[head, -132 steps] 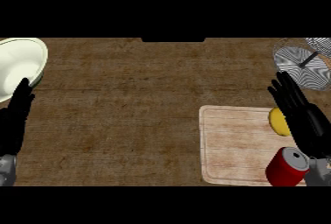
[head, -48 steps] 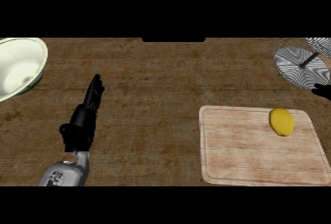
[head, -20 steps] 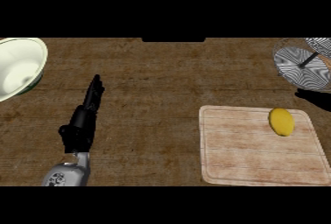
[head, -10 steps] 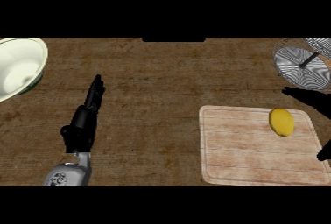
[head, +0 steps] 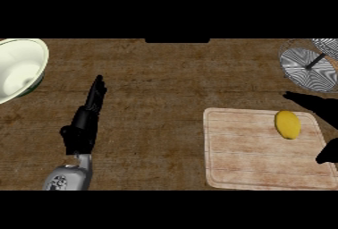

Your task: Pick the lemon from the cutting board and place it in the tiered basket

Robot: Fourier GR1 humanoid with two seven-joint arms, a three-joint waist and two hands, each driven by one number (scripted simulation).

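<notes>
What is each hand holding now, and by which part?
Nothing is held. The left hand is open over the counter; the right hand is open beside the lemon, untouched on the cutting board.

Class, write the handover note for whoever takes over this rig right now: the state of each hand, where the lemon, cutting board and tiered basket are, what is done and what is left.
Left hand: open, fingers straight, over the counter left of centre, holding nothing.
Right hand: open at the view's right edge, fingers beyond the lemon, thumb on its near side, not closed on it.
Lemon: on the cutting board, upper right part.
Tiered basket: top right corner, beyond the board.
Done: no grasp yet.
Left: grasp the lemon, carry it to the basket, release.
</notes>
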